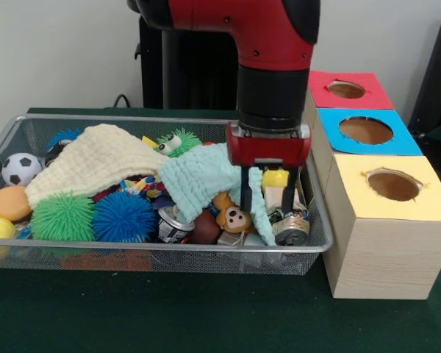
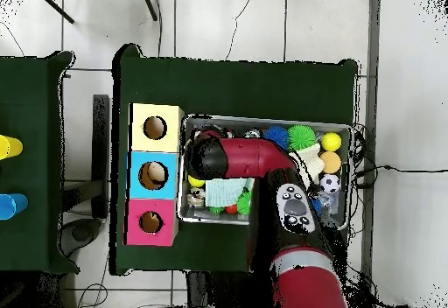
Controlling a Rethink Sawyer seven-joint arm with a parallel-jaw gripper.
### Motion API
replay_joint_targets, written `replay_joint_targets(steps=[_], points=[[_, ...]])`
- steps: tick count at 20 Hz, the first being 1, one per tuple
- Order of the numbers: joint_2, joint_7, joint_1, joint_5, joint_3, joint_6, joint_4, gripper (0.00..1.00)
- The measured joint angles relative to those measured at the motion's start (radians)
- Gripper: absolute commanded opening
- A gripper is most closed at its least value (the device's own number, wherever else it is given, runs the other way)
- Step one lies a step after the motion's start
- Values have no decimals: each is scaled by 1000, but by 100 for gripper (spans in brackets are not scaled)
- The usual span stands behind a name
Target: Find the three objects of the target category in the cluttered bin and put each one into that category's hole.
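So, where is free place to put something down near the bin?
The green table is bare in front of the mesh bin and the yellow-topped box. Inside the bin it is crowded everywhere, most under the gripper.

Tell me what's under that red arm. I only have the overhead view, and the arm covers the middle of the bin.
Observer: From the front, the end effector is open and points straight down into the bin, at the end nearest the boxes. It straddles the edge of a mint-green cloth.
Visitor: Is anything tucked in beside that cloth?
Observer: Yes, a small brown monkey toy peeks out just below it.
Visitor: Anything else close by?
Observer: A crushed drink can lies against the bin's front wall, right under the end effector.
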Motion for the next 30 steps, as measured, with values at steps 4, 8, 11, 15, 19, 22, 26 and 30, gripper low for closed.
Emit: replay_joint_targets(steps=[4, 8, 11, 15, 19, 22, 26, 30], points=[[57, 0, 41, 0, -15, -68, -28, 100], [80, 0, 56, 0, -16, -82, -31, 100], [83, 0, 53, 0, -16, -82, -28, 100], [73, 0, 43, 0, -16, -82, -22, 100], [44, 0, 9, 0, -15, -82, -8, 100], [28, 0, -12, 0, -12, -82, 0, 100], [-4, 0, -59, 0, -4, -82, 19, 100], [-22, 0, -89, 0, -4, -82, 26, 100]])
